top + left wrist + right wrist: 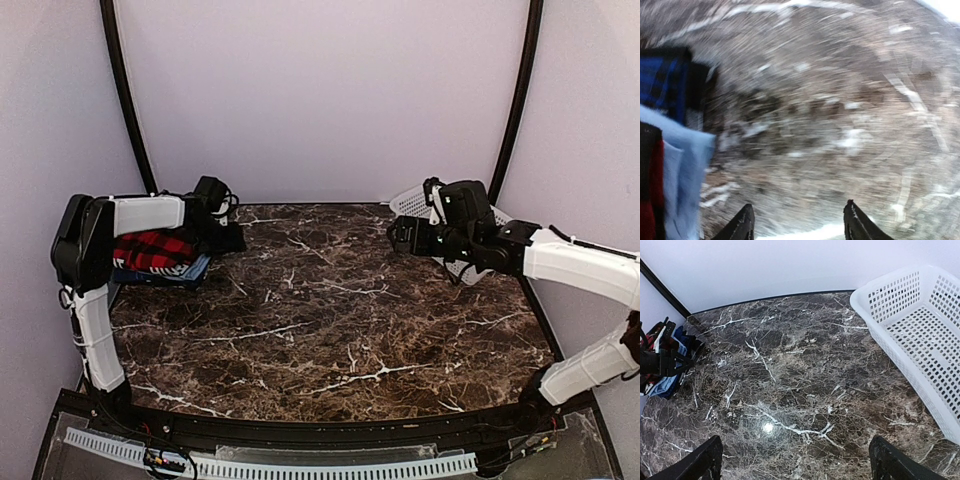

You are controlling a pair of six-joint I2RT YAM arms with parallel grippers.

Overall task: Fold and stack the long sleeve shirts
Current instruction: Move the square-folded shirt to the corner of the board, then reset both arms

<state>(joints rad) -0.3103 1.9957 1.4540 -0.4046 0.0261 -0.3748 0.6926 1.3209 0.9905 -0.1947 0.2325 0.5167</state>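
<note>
From above, the long sleeve shirts (160,258) lie folded in one stack at the left edge of the worktop (330,320), red-and-black check on top, so the job looks nearly finished. The blurred left wrist view shows the left tool (797,227) released beside the light blue shirt (687,165) and the darker blue shirt (660,85). In the right wrist view, the right tool (797,462) is released and empty, near the white basket (920,315).
</note>
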